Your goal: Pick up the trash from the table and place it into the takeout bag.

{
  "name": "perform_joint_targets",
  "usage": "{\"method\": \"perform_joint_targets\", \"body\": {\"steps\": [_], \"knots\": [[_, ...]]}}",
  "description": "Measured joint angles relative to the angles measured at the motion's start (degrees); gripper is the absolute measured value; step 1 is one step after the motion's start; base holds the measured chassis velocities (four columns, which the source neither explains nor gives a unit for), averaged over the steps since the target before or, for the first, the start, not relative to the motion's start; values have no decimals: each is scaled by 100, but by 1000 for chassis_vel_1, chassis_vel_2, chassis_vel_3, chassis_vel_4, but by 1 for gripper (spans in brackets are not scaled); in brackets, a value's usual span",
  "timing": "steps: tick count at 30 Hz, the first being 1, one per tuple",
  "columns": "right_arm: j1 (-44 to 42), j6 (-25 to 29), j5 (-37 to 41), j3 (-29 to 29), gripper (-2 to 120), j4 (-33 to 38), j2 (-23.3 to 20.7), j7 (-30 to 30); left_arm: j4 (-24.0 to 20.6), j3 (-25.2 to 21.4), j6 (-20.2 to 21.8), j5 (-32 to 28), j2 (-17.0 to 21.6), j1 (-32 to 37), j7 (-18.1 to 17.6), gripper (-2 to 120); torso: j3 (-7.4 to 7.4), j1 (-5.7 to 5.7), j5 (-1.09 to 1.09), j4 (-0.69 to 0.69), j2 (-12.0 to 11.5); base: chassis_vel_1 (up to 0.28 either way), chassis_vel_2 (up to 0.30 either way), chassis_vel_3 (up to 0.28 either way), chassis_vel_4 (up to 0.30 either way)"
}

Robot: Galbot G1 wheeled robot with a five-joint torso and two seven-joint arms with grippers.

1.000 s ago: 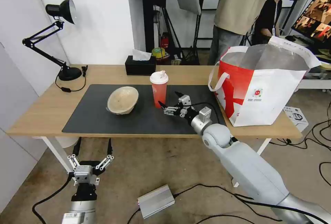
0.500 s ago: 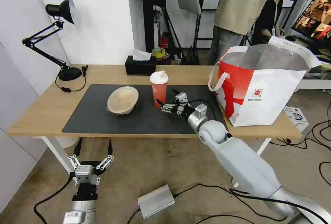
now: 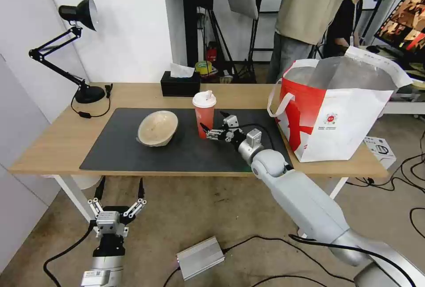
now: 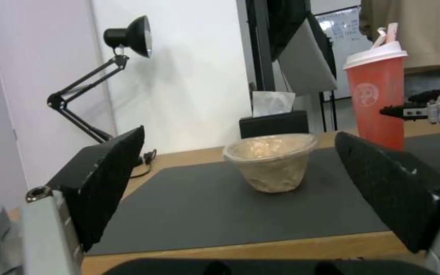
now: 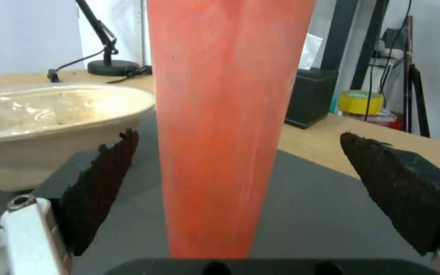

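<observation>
From the head view, the right gripper [image 3: 211, 128] sits just right of centre in the frame, low over the dark grey mat [image 3: 133, 150], its fingers spread wide and holding nothing. The red cup [image 3: 204, 114] stands upright directly beyond the fingertips, toward frame left, its long axis vertical and its lower body level with the open fingers. The beige bowl [image 3: 157, 128] lies further left on the mat, well apart from the cup. The takeout bag [image 3: 341, 119] stands open at the right of the frame on the table [image 3: 53, 141]. The left gripper [image 3: 116, 198] hangs at lower left, below the table edge, fingers apart and empty; the right arm is plainly the nearer one to the cup.

In the left wrist view, the bowl [image 4: 271, 162] sits at centre and the cup [image 4: 377, 91] at upper right, with the right gripper [image 4: 408, 109] reaching in from the right edge, level with the cup's middle.

In the right wrist view, the cup [image 5: 225, 126] fills the centre, standing between the two black finger pads [image 5: 103, 179], with clear gaps on either side, wider on the right. I judge that closing squarely across the cup's upright body is what the grasp turns on. The bowl [image 5: 42, 118] lies at left.
</observation>
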Motion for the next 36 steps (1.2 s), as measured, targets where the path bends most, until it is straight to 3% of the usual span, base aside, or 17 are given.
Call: {"method": "perform_joint_targets", "body": {"steps": [36], "knots": [[356,288,-313,74,100,-1077,676,-179,229,-7,-16,-121,79,-144,17,100,0,1,0,0,0,0,0,0,0]]}}
